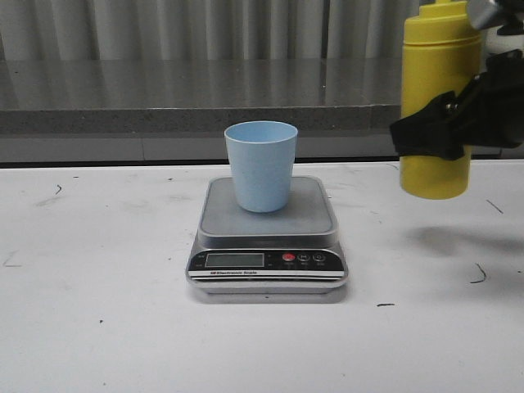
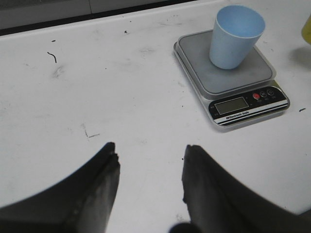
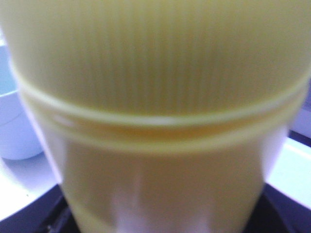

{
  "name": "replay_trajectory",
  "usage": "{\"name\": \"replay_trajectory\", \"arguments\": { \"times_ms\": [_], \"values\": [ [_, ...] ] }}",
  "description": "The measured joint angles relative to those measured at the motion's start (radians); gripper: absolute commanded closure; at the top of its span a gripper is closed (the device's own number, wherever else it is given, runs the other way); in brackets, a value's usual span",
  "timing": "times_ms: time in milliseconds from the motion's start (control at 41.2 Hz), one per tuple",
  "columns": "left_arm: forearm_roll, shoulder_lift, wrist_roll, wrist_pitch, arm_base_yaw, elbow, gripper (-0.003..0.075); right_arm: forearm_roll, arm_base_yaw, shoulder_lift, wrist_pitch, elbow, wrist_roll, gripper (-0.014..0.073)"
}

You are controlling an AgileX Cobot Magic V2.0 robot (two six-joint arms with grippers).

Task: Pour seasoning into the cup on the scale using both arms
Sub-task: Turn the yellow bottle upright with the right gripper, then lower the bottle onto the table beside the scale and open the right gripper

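Note:
The pale blue cup [image 1: 261,165] stands upright on the grey platform of the silver scale [image 1: 311,214] at the table's middle. My right gripper [image 1: 446,124] is shut on the yellow seasoning bottle [image 1: 438,57] and holds it upright above the table, right of the scale; its nozzle is out of view. The bottle [image 3: 160,116] fills the right wrist view, with the cup [image 3: 12,121] at one edge. My left gripper [image 2: 149,167] is open and empty over bare table, the cup [image 2: 234,36] and scale [image 2: 204,80] ahead of it. It is out of the front view.
The white table [image 1: 98,311] has small dark marks. A grey ledge [image 1: 164,90] and a ribbed wall run along the back. The bottle casts a shadow on the table [image 1: 467,241] at the right.

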Motion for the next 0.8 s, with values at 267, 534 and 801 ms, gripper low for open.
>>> {"name": "replay_trajectory", "arguments": {
  "times_ms": [267,534,801],
  "values": [
    [0.000,0.000,0.000,0.000,0.000,0.000,0.0407,0.179,0.000,0.160,-0.224,-0.002,-0.113,0.0252],
    [0.000,0.000,0.000,0.000,0.000,0.000,0.0407,0.201,0.000,0.253,-0.270,-0.006,-0.186,0.0225],
    [0.000,0.000,0.000,0.000,0.000,0.000,0.0407,0.256,0.000,0.305,-0.276,-0.008,-0.191,0.0044]
  ]
}}
